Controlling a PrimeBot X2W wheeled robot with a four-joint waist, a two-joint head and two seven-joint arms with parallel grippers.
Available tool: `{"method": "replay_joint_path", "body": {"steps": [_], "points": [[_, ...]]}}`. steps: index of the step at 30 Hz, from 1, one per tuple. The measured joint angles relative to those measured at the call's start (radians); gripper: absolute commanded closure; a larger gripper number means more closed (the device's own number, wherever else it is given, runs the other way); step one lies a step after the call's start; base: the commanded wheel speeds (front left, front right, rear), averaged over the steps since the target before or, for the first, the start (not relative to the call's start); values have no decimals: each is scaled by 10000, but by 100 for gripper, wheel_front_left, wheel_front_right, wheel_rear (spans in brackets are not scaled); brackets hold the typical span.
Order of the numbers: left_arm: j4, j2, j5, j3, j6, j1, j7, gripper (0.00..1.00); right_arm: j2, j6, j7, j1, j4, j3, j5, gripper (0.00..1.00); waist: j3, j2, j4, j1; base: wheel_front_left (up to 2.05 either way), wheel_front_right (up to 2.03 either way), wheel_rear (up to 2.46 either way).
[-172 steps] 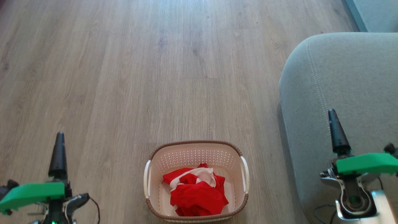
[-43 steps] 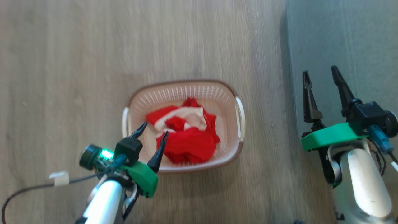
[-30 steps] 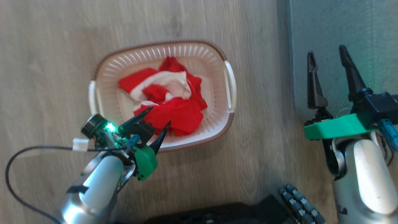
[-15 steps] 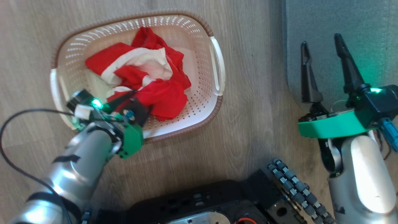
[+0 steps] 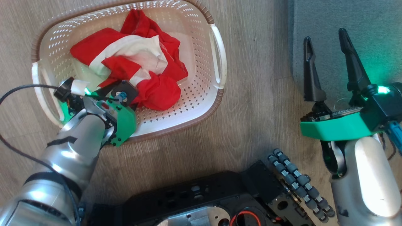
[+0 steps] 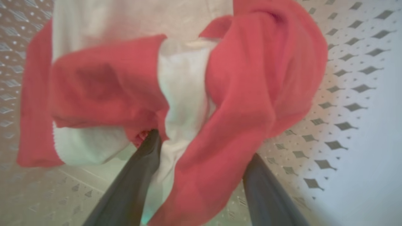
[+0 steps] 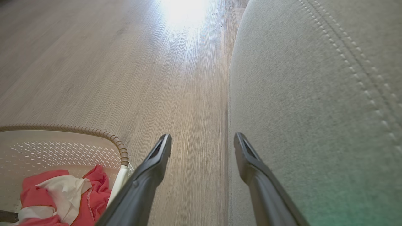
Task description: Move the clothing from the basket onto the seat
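The clothing [image 5: 135, 59], a crumpled red heap with white bands, lies in the cream perforated basket [image 5: 217, 56] on the floor. My left gripper [image 5: 127, 94] reaches down into the basket at the heap's near edge. In the left wrist view the left gripper [image 6: 202, 144] stands open, its two dark fingers [image 6: 147, 157] straddling a fold of the clothing [image 6: 245, 88]. The right gripper [image 5: 325, 44] hangs open with nothing in it over the edge of the grey-green seat [image 5: 361, 18]. The right wrist view shows the right gripper [image 7: 202, 137], the seat [image 7: 314, 94] and the basket's rim [image 7: 78, 129].
Pale wood floor [image 5: 257, 110] runs between basket and seat. My black base [image 5: 204, 201] with its roller wheel [image 5: 295, 182] lies at the bottom. A black cable [image 5: 19, 89] loops off the left wrist.
The head view has tipped down and closer, bringing the base into sight. The left gripper has come down from high up, left of the basket, into the clothing, jaws still open. The right gripper has come down.
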Motion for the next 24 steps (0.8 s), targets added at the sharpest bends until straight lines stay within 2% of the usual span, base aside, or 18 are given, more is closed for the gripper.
{"method": "replay_joint_path", "body": {"steps": [2, 3, 4, 5, 16, 24], "points": [[391, -94, -86, -12, -21, -123, 0, 0, 0, 0, 0, 0, 0, 36, 0, 0, 25, 0, -4, 0, 0, 0, 0], [594, -151, -244, -13, -77, -182, 2, 31, 0, 0, 0, 0, 2, 65, 0, 0, 26, 0, -12, 0, 0, 0, 0], [757, -226, -378, -21, -90, -256, 6, 31, 0, 0, 0, -1, 10, 88, 0, 0, 26, 0, -17, 0, 0, 0, 0], [851, -265, -474, -21, -90, -301, 6, 100, 0, 0, 0, -1, 12, 104, 0, 0, 29, 0, -22, 0, 0, 0, 0], [976, -328, -1611, -1041, -92, -356, 2, 100, 0, 0, 2, -495, 247, 148, 4, 0, -225, 0, 66, 1, 0, 0, 0], [-140, -198, -2518, -1593, -92, 158, 2, 100, -2, 0, 2, -644, 823, 107, 2, 0, -1278, 0, 235, 0, 0, 0, 0]]}}
